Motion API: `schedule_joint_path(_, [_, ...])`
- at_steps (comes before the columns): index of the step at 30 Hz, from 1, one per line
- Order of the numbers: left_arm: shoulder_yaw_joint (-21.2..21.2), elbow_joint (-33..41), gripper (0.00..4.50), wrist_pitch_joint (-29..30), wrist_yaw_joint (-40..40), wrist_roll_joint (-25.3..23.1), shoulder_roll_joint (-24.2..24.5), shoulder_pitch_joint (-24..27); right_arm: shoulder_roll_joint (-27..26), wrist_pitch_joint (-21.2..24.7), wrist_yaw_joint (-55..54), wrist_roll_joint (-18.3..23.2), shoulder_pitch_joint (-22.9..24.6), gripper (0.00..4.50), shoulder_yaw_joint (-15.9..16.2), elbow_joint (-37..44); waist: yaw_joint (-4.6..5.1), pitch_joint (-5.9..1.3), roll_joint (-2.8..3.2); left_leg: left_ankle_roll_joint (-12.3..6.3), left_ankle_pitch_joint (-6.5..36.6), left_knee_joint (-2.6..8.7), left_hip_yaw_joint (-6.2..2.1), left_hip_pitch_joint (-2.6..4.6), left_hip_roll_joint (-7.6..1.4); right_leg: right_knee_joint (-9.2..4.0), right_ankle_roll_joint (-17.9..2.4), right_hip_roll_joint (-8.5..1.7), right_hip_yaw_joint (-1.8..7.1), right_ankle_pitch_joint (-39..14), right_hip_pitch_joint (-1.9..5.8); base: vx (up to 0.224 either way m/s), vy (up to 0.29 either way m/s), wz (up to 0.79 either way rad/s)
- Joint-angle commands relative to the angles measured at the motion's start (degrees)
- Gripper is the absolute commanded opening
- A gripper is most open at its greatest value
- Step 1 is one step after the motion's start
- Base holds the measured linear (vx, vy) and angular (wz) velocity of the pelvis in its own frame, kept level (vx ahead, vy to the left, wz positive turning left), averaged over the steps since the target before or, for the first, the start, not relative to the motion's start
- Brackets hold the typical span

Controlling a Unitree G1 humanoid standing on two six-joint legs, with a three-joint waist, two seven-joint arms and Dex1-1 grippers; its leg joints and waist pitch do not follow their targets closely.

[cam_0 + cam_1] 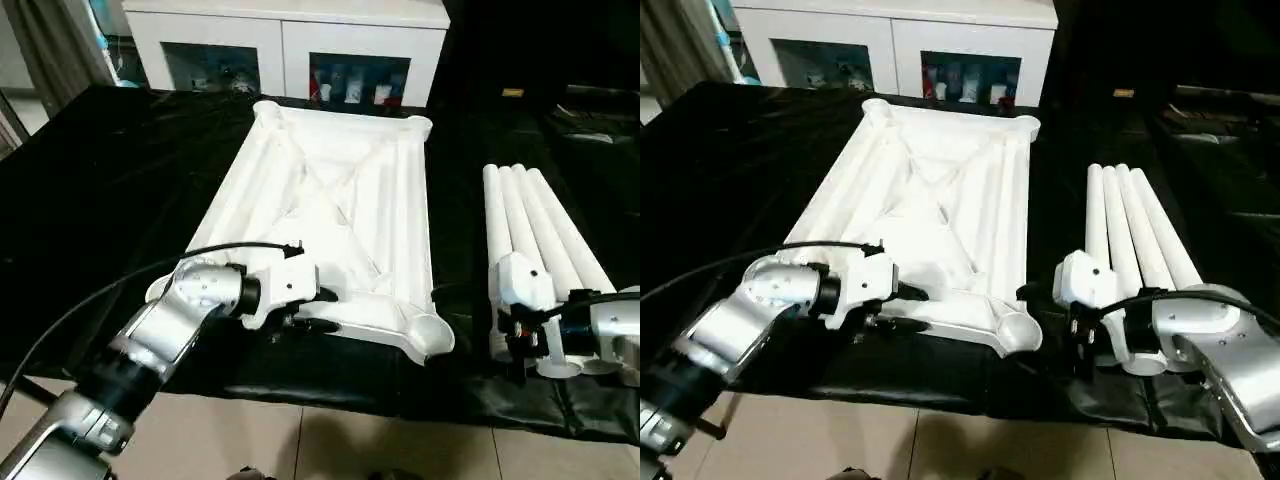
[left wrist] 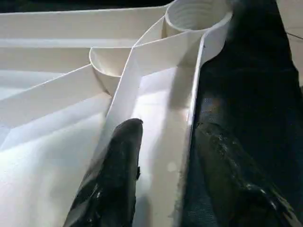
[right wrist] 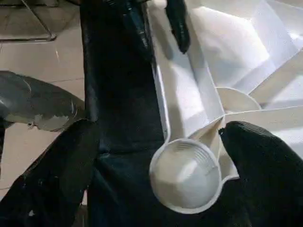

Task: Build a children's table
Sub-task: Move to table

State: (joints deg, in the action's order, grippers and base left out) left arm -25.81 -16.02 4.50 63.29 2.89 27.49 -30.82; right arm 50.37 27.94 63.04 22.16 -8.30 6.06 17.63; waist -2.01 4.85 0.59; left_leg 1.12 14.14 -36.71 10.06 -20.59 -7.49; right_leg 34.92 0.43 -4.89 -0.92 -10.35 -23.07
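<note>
1. Lying upside down on a black cloth, the white table top shows its ribbed underside, with a round socket at its near right corner.
2. At the near edge of the table top, the left gripper reaches in from the near left. In the left wrist view its two black fingers stand on either side of the top's near rim wall, one inside over the white floor, the other outside over the black cloth. The jaws are partly open with the rim between them; whether the fingers press on it cannot be told.
3. Just right of the near right corner, the right gripper hangs low over the cloth. In the right wrist view its fingers are spread wide with the corner socket lying between them, and they hold nothing.
4. Beside the right gripper, four long white tube legs lie together on the cloth, well to the right of the table top, their near ends beside the right wrist and their far ends pointing away.
5. Farther back, the top's two far corner sockets point toward a white cabinet with glass doors, beyond the cloth.
</note>
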Motion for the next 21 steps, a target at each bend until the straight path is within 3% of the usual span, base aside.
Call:
schedule_joint_path(1, [-0.73, -1.09, 1.76, -0.47, 1.56, -0.37, -0.02, -0.85, 0.7, -0.55, 0.24, -0.57, 0.63, 4.5, -0.06, 1.42, -0.24, -3.21, -0.22, -4.78, 7.48, 5.9, -2.24, 0.22, -5.45, -3.58, -18.53, -4.19, 2.31, -7.67, 2.75, 0.0, 0.0, 0.0])
schedule_joint_path(4, [-1.73, -2.61, 1.44, -0.44, 4.29, -0.42, -0.01, -1.75, 0.97, -0.29, -0.15, -0.38, 1.2, 4.5, -0.09, 2.08, -0.27, -3.14, 0.2, -4.54, 8.44, 5.98, -2.21, 0.35, -5.48, -3.7, -18.9, -4.2, 2.35, -8.09, 2.69, 0.0, 0.0, 0.0])
schedule_joint_path(10, [-2.59, -2.8, 1.06, 0.66, 7.22, 0.11, 0.03, -2.09, 1.23, -0.5, -0.24, -0.78, 1.79, 4.5, -0.44, 2.17, -0.3, -3.15, 0.28, -4.35, 8.2, 6.0, -2.23, 0.27, -5.6, -3.65, -19.36, -4.34, 2.38, -7.88, 2.88, 0.0, 0.0, 0.0])
schedule_joint_path(17, [-2.82, -6.8, 0.51, -2.28, 4.12, -3.63, -1.44, -3.21, 1.25, -0.59, -0.51, -1.48, 2.53, 4.5, -0.2, 2.56, -0.39, -3.48, 0.28, -5.61, 5.9, 5.69, -2.15, 0.2, -5.58, -3.33, -20.06, -4.37, 2.31, -4.41, 3.09, 0.0, 0.0, 0.0])
schedule_joint_path(21, [-2.64, -7.03, 0.29, -1.85, 3.35, -4.51, -1.11, -3.18, 1.2, -0.68, -0.79, -1.77, 2.64, 4.5, 0.19, 2.62, -0.35, -3.33, 0.31, -5.3, 7.17, 5.89, -2.23, 0.18, -5.66, -3.53, -19.66, -4.41, 2.31, -6.48, 3.08, 0.0, 0.0, 0.0])
